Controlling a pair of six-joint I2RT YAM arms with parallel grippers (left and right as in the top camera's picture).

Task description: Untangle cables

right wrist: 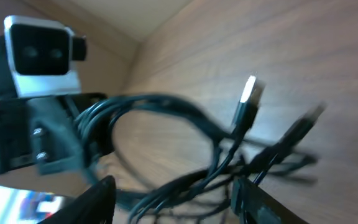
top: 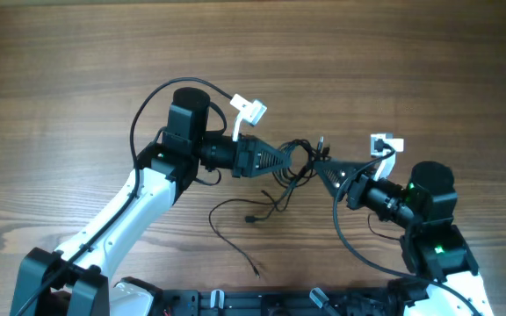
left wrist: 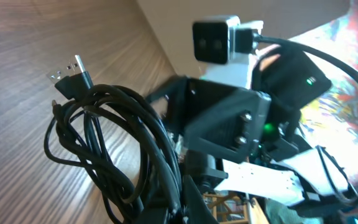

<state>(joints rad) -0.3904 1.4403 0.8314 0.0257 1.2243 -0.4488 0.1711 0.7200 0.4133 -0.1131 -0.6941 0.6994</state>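
brown wood-grain table [top: 77, 53] fills the overhead view. black left gripper [top: 299, 159] is clamped tight on the cables [left wrist: 148, 130], glossy thin dark loops at mid-frame; right gripper [top: 321, 165] stands parted, strands passing through the gap. loose ends trail toward lower centre. silver-tipped plug [left wrist: 73, 73] points upper left in the left wrist view.

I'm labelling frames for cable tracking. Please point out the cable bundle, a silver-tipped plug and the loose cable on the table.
cable bundle [left wrist: 163, 158]: left wrist view, on the bunched black strands.
silver-tipped plug [right wrist: 249, 92]: right wrist view, on its metal tip.
loose cable [top: 249, 219]: overhead view, on its small dark end.
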